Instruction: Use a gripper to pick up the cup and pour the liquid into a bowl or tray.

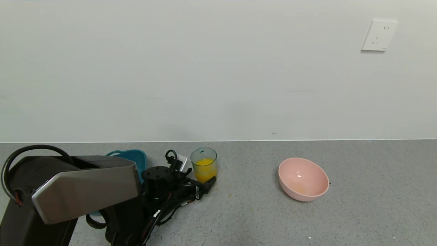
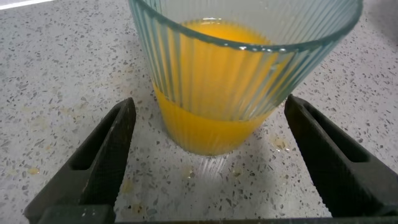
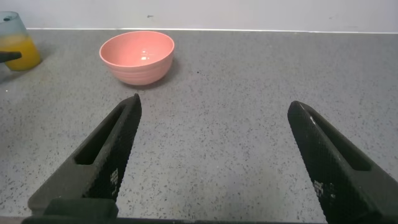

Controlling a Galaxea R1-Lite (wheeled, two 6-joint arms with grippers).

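Note:
The ribbed clear cup (image 1: 203, 164) stands upright on the grey counter, about half full of orange liquid (image 1: 204, 171). My left gripper (image 1: 201, 178) is at counter level with the cup between its open fingers. In the left wrist view the cup (image 2: 242, 68) and liquid (image 2: 208, 127) fill the middle, and the left gripper (image 2: 210, 104) has a gap on each side, so neither finger touches the cup. The teal tub (image 1: 135, 158) lies behind my left arm, mostly hidden. My right gripper (image 3: 214, 102) is open and empty above bare counter.
A pink bowl (image 1: 303, 178) sits to the right of the cup, upright, also in the right wrist view (image 3: 137, 56). The cup shows far off there (image 3: 15, 45). A white wall with a socket (image 1: 379, 35) backs the counter.

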